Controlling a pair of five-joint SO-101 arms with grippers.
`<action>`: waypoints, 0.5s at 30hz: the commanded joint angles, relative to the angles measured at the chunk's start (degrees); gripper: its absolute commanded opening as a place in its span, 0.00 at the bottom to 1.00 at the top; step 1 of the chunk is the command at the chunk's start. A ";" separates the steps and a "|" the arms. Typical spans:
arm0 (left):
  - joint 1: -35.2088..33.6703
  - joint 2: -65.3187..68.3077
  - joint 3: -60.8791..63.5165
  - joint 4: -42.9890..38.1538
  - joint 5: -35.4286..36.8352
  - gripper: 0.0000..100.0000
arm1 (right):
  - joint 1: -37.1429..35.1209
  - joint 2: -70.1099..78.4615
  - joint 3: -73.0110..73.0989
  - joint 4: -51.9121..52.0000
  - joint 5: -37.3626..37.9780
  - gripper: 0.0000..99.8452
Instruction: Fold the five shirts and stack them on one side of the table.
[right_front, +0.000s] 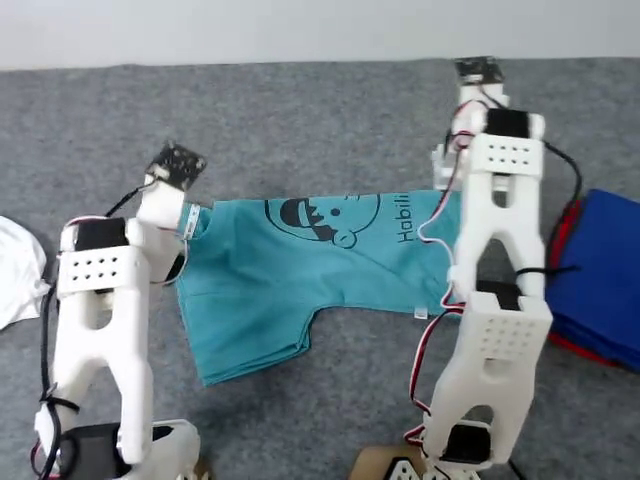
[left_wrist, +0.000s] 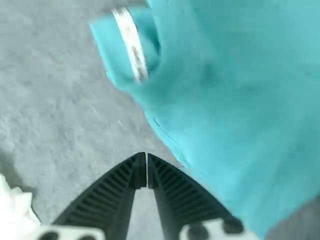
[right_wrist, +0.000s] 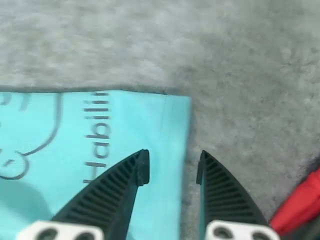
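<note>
High view: two white arms and four garments are counted, one each of teal, white, blue and red. A teal shirt (right_front: 290, 280) lies folded in half lengthwise, printed side up, in the middle of a grey surface (right_front: 300, 130) that looks like carpet. A pale wall (right_front: 300, 30) runs along the far side of the surface, beyond the teal shirt. The left arm (right_front: 100, 300) stands at the teal shirt's collar end and the right arm (right_front: 500, 300) at its hem end, covering part of that edge. A crumpled white garment (right_front: 18, 265) lies beyond the collar end, well apart from the teal shirt. A folded blue shirt (right_front: 600, 270) rests on a red shirt (right_front: 563, 237) beyond the hem end.

Left wrist view: the left gripper (left_wrist: 146, 165) is clenched, its fingertips pressed together with nothing between them. It hangs over bare grey surface just beside the teal shirt's collar end. A white neck label (left_wrist: 131, 45) shows at the collar.

Right wrist view: the right gripper (right_wrist: 173, 167) is spread apart, grasping nothing. One finger is above the teal shirt's printed cloth, the other above the grey surface just past its hem edge.
</note>
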 joint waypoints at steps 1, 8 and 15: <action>3.25 -1.32 -0.22 -6.59 4.57 0.01 | -2.95 1.27 -2.99 -3.38 0.44 0.16; 8.62 1.76 9.71 -18.37 5.01 0.01 | -2.68 12.62 -3.08 -12.26 0.62 0.11; 6.15 16.97 4.97 -10.55 3.43 0.01 | 0.75 16.57 -5.10 -14.64 7.03 0.01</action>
